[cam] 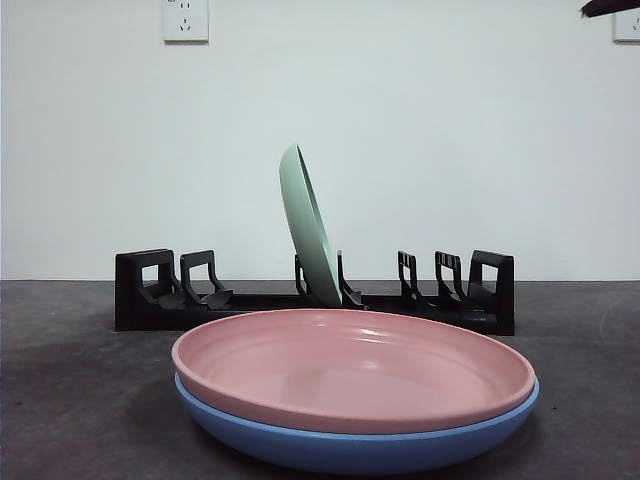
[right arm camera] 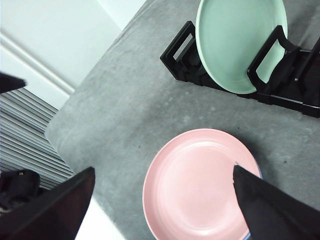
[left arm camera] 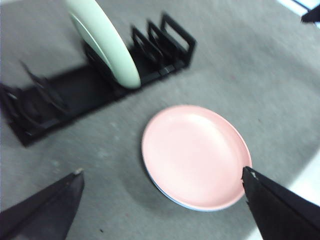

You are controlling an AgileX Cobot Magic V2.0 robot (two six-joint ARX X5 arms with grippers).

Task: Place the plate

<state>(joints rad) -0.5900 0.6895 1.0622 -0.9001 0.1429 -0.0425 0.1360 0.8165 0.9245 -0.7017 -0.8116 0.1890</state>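
Grey table (cam: 60, 400): rack (cam: 315, 295) (green plate (cam: 310, 225) slotted) behind pink plate (cam: 350, 365).

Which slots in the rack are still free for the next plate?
The green plate stands in a middle slot of the black rack. The slots on both sides of it, toward either end, are bare. The crowded spot is in front of the rack: the pink plate stacked on the blue plate.

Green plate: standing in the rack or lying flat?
Standing. The green plate sits on edge in a middle slot of the black rack, leaning slightly.
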